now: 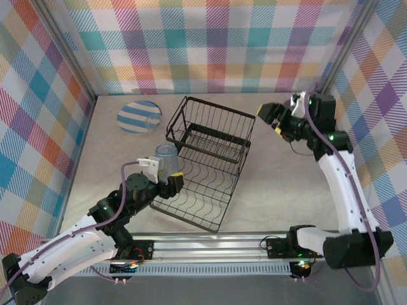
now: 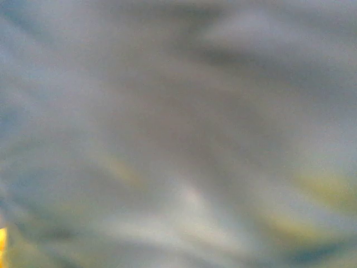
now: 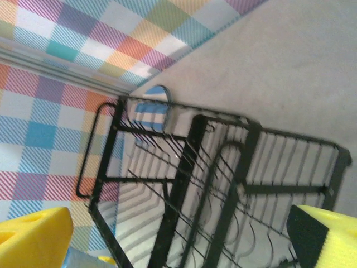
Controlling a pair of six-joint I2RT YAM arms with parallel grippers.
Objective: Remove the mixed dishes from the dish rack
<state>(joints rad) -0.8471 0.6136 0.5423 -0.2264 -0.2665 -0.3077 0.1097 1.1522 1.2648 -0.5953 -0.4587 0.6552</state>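
1. Checked walls in pastel plaid close in a beige table (image 1: 273, 184) on three sides.
2. The black wire dish rack (image 1: 206, 168) sits mid-table, skewed. Its taller basket end points toward 12 o'clock and its wavy slotted base toward 6 o'clock. No dishes are visible in its slots.
3. A blue-and-white striped plate (image 1: 138, 117) lies flat on the table at the rack's 10 o'clock, apart from the wires.
4. The left gripper (image 1: 165, 173) is clamped on the translucent grey-blue tumbler (image 1: 166, 159) at the rack's 9 o'clock edge. The tumbler is upside down, mouth down; I cannot tell whether it touches the rack.
5. In the left wrist view there is just a grey-blue blur, too soft to read.
6. The right gripper (image 1: 272, 119) hovers at the rack's 2 o'clock with its jaws spread wide and empty. From its wrist, the yellow fingertips (image 3: 33, 234) frame the rack, with the plate beyond.
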